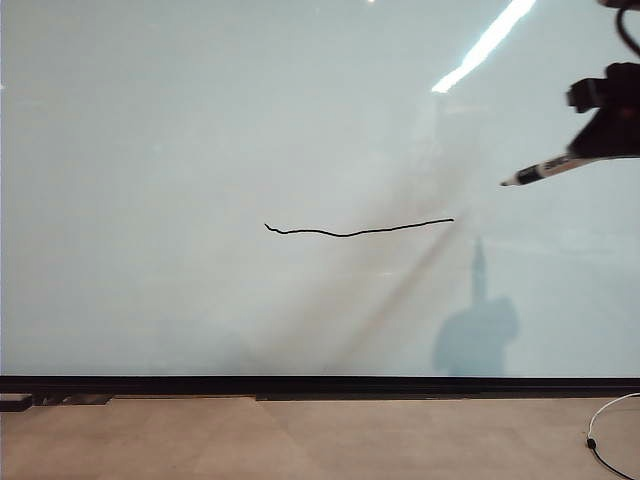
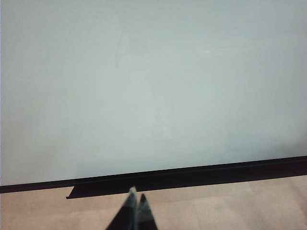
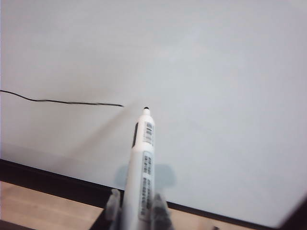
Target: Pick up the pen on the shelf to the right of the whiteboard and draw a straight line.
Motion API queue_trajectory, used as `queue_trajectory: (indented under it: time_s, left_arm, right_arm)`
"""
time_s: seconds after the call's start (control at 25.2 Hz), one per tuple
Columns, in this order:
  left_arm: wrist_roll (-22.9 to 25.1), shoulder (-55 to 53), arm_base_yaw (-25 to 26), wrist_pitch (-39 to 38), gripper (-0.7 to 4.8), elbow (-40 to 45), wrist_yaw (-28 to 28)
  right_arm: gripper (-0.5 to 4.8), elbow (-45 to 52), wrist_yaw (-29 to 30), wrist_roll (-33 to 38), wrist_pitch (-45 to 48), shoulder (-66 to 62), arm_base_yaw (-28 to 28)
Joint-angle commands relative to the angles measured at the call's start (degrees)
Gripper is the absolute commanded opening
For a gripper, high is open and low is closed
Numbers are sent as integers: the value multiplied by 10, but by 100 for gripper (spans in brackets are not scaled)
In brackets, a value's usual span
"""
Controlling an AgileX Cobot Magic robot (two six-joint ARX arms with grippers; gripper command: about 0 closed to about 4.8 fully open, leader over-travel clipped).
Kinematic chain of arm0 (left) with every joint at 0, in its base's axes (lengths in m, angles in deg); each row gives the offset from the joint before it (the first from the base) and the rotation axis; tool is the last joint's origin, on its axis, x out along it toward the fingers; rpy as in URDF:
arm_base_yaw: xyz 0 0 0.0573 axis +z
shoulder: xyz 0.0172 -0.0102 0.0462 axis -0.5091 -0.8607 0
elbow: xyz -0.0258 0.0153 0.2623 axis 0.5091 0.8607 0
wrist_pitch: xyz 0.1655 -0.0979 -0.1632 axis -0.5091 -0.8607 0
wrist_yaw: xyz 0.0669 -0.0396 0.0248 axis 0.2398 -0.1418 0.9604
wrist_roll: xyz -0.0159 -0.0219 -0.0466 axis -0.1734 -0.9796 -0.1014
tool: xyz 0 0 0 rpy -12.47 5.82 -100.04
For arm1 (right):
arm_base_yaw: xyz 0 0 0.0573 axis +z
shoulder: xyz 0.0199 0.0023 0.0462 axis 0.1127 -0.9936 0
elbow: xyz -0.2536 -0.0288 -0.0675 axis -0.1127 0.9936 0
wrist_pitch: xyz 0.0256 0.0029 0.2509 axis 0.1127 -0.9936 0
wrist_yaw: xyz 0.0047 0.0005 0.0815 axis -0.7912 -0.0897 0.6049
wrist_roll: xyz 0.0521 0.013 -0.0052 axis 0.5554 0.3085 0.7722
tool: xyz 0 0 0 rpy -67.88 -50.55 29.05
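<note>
Exterior view: the right gripper (image 1: 598,140) is at the whiteboard's (image 1: 200,120) upper right, closed on the pen (image 1: 540,171), whose dark tip points left and is clear of the board. The line (image 1: 355,231) runs across mid-board, slightly wavy, ending below and left of the tip. The stroke looks complete; the step in hand appears to be taking the pen away. To do it well, keep the tip off the surface so no stray mark lands, and hold the grip firm. A white cable (image 1: 605,430) lies on the wooden worktop (image 1: 300,440) at its right front edge, well apart from the arm. The black rail (image 1: 320,385) borders the board's lower edge. Nothing obstructs.

Left wrist view: the left gripper (image 2: 135,211) sits low over the worktop, jaws closed together and empty, facing the board and rail, idle.

Right wrist view: the pen's white barrel is clamped between the fingers (image 3: 113,203), tip just beyond the line's right end, apart from the board.
</note>
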Motion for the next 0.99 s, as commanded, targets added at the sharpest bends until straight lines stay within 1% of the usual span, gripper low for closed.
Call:
queue_trajectory:
  time_s: [0.04,0.16,0.2,0.24,0.32,0.44,0.59,0.71,0.83,0.95,0.99]
  left_arm:
    - [0,0,0,5,-5,-2,0]
    - [0,0,0,5,-5,-2,0]
    - [0,0,0,5,-5,-2,0]
    - [0,0,0,5,-5,-2,0]
    - [0,0,0,5,-5,-2,0]
    - [0,0,0,5,-5,-2,0]
    - [0,0,0,5,-5,-2,0]
    - [1,0,0,5,-5,-2,0]
    - [1,0,0,4,-5,-2,2]
    - [0,0,0,2,-5,-2,0]
    - [0,0,0,1,-5,-2,0]
  right_arm:
    - [-9,-2,-14,-5,-44,51,-32]
    - [-9,-2,-6,-5,-108,132,-96]
    - [-9,-2,-3,-5,-122,149,-107]
    - [-9,-2,17,-5,-160,190,-132]
    - [-9,-2,32,-7,-213,257,-157]
    - [-9,0,17,-10,-282,363,-168]
    - [-9,16,-13,6,-348,445,-163]
    - [-9,33,-22,16,-358,500,-163]
    - [-9,45,-21,19,-354,511,-164]
    - [-9,59,-2,14,-334,511,-164]
    - [-9,69,16,11,-320,511,-164]
